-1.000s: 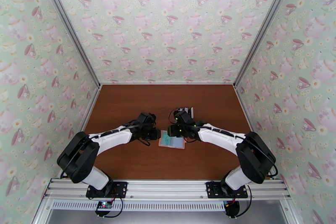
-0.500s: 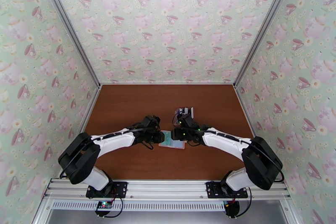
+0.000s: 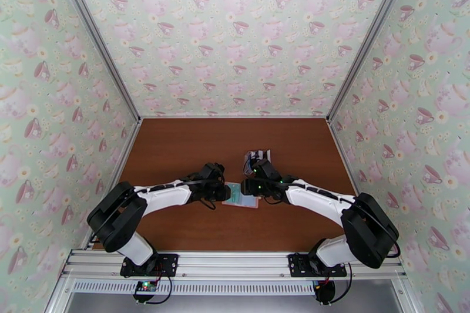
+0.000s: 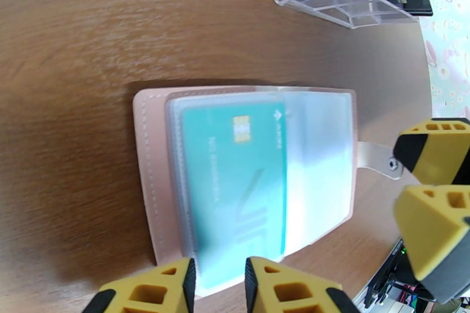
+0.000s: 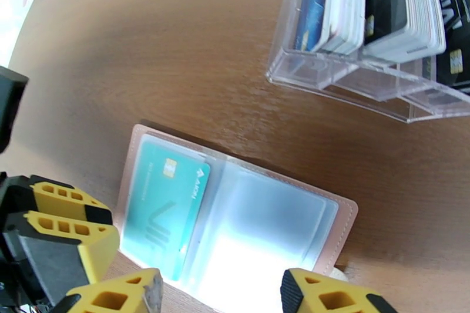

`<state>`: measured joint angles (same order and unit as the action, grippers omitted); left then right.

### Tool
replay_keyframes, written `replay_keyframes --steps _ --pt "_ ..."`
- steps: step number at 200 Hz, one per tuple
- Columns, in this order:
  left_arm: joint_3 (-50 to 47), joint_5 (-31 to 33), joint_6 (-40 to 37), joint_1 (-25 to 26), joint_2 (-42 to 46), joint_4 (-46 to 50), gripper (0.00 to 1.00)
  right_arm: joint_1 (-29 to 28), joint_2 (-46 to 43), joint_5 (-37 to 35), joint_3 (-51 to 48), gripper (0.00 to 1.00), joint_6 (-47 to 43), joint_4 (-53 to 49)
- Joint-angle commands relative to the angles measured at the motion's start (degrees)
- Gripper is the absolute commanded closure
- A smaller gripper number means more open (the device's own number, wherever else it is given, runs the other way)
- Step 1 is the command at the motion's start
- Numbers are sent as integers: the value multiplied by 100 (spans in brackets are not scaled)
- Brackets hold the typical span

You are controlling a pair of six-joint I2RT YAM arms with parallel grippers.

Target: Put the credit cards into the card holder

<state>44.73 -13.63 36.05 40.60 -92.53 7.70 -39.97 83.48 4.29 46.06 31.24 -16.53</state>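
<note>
Left gripper (image 4: 217, 273) open over card holder (image 4: 150, 179) edge; right gripper (image 5: 220, 282) spread above it

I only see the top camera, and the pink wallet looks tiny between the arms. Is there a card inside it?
Observer: Yes. One teal card with a chip sits in a clear pocket of the open wallet.
Operator: Is the other side full too?
Observer: No, the pockets beside that card look empty.
Operator: Where are the other cards?
Observer: Standing on edge in a clear rack just past the wallet: blue, white and black cards.
</note>
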Motion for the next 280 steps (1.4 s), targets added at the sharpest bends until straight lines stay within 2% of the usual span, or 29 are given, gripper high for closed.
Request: replay_keyframes --steps 1,47,141,182,280 --pt "-148 87 77 34 -87 -133 71 24 126 129 116 42 -100 88" --pt "-339 133 112 30 -36 -140 71 41 347 -147 166 42 -90 -11" --pt "-557 213 126 27 18 -182 71 337 -303 -437 -193 37 -182 -287" --pt "-526 264 78 24 63 -111 71 472 -437 -290 -498 33 -170 -211" --pt "-413 309 -150 -229 135 56 70 479 -425 176 -1085 33 116 361"
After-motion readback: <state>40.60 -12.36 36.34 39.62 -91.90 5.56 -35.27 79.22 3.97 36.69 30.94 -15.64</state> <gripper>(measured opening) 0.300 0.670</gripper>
